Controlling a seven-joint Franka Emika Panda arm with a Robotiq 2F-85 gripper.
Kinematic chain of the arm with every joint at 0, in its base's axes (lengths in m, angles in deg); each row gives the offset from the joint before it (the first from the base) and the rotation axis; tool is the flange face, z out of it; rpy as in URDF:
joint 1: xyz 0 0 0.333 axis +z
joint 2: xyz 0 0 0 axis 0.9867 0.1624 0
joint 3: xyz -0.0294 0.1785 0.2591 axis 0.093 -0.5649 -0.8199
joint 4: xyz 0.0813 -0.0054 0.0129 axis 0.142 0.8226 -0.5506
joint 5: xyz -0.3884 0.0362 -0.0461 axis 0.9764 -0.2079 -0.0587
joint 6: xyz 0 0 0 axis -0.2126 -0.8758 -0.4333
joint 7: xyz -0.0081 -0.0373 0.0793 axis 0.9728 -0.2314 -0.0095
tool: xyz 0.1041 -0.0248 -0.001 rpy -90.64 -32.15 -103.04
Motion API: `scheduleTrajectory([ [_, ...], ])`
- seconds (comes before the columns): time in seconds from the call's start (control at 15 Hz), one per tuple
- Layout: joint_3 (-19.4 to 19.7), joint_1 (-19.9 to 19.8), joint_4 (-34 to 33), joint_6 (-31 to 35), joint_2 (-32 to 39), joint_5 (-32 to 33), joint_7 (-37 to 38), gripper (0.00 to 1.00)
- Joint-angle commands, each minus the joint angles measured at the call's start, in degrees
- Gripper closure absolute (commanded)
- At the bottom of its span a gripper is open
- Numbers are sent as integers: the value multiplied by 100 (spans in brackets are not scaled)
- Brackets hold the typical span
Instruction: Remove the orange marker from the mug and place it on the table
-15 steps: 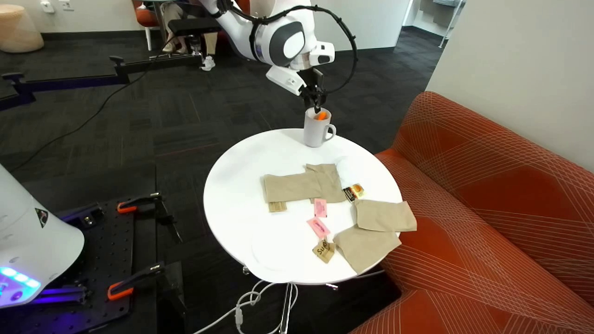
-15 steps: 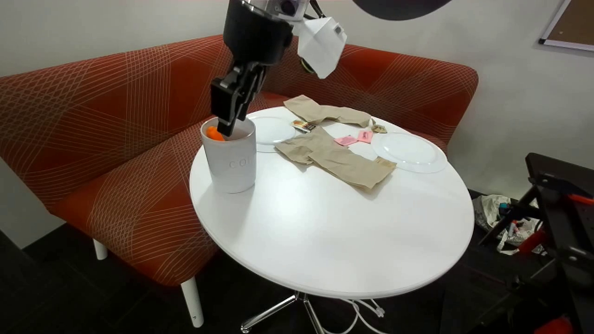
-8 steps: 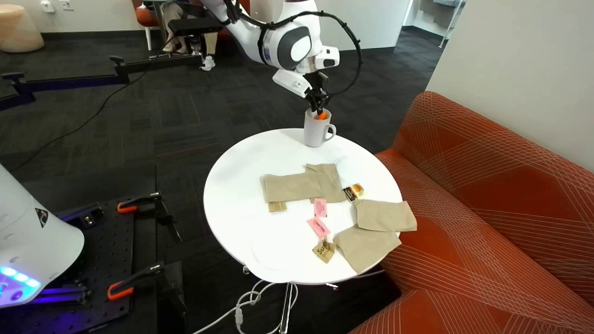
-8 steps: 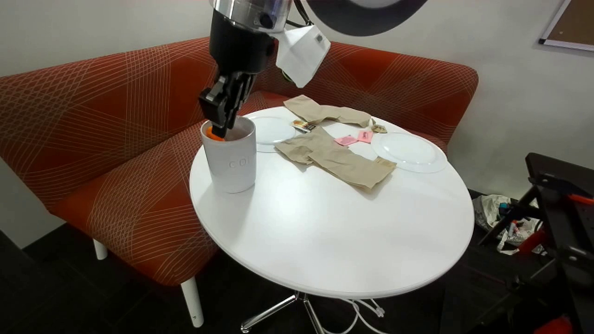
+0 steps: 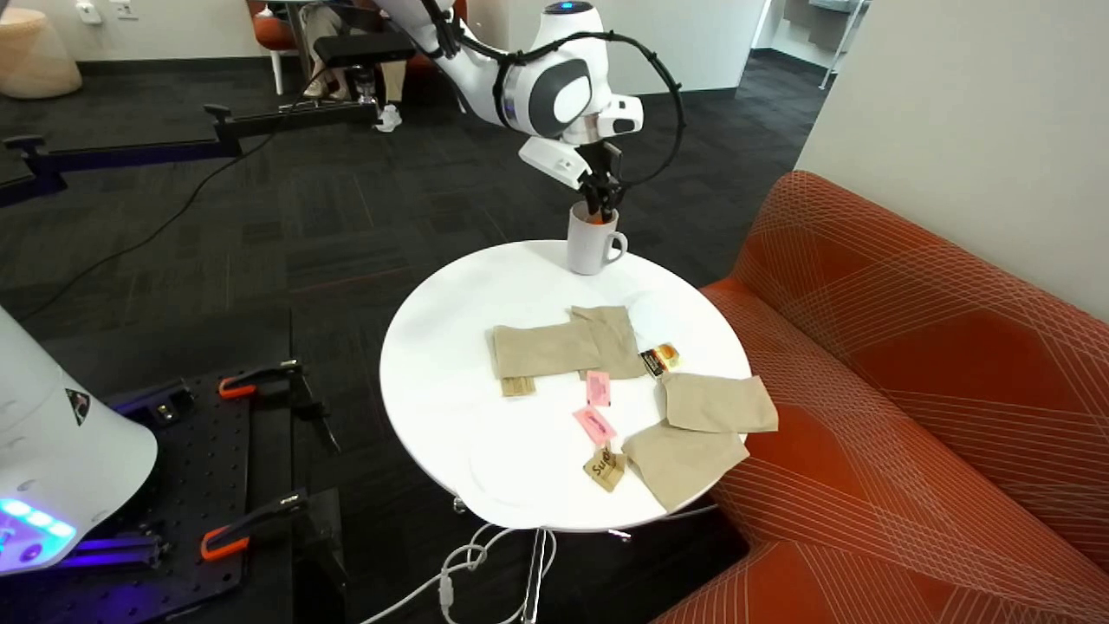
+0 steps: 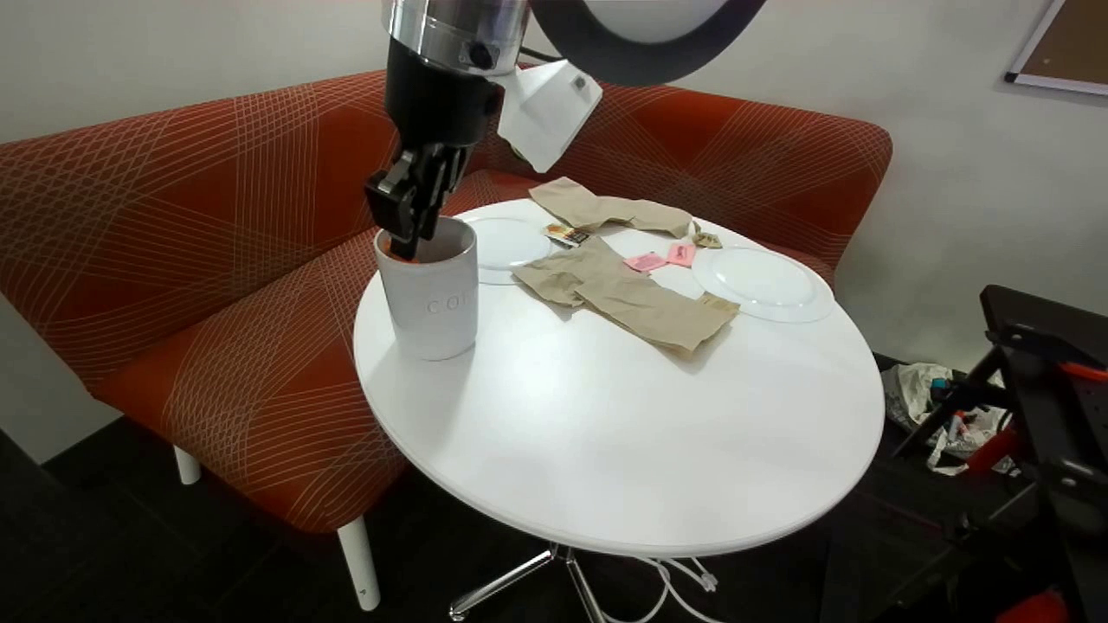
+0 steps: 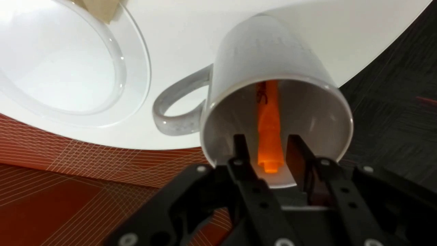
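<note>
The white-grey mug stands upright near the edge of the round white table; it shows in both exterior views. The orange marker leans inside the mug, its capped end towards me near the rim. My gripper is open, its fingertips just inside the mug's mouth, one on each side of the marker's end. Gaps show between the marker and both fingers. In an exterior view the gripper covers most of the marker, and only a bit of orange shows.
The mug's handle points towards a clear plate. Tan napkins, pink packets and another clear plate lie on the table. The orange-red sofa stands along the table.
My gripper has moved down and across over the mug, so its fingertips now reach into the mouth around the marker's end. The mug has not moved.
</note>
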Motion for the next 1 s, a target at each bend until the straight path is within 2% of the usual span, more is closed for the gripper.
scheduleTrajectory([
  [0.0,67,70,-318,-255,176,-135,49,63],
  [0.27,42,50,-417,-246,302,-228,34,62],
  [0.47,25,41,-473,-232,380,-273,15,67],
  [0.6,26,44,-513,-233,417,-296,16,91],
  [0.67,31,48,-523,-233,430,-301,17,91],
  [0.73,34,53,-516,-243,421,-304,19,98],
  [0.8,58,71,-492,-241,403,-292,40,100],
  [0.87,63,80,-428,-203,351,-283,47,95],
  [0.93,68,86,-382,-177,312,-275,54,95],
])
